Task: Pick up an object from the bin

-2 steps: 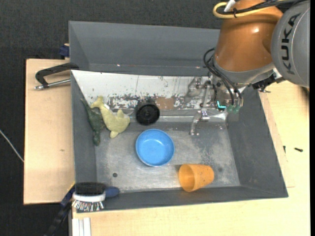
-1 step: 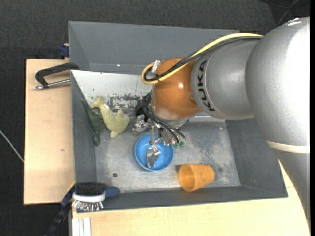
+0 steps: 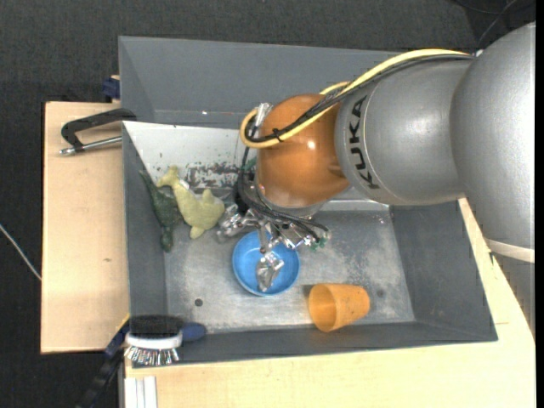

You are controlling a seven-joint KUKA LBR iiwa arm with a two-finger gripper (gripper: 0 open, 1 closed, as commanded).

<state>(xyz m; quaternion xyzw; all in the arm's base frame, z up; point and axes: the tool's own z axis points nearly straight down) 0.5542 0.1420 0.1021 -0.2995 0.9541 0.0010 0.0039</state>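
One blue round dish (image 3: pixel 246 272) lies mid-bin, directly under the gripper (image 3: pixel 270 269), whose tip sits inside its rim. We cannot tell how wide the gripper stands. Orange cup (image 3: pixel 337 306) lies apart, lower right in view.

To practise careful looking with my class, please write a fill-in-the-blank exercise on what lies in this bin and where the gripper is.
1. The gripper is above a round bowl whose colour is ____.
2. The orange cup near the bin's front wall is not upright; it lies on its ____.
3. In the camera view, the pale yellow toy animal lies to the ____ of the bowl.

Missing words: blue; side; left.
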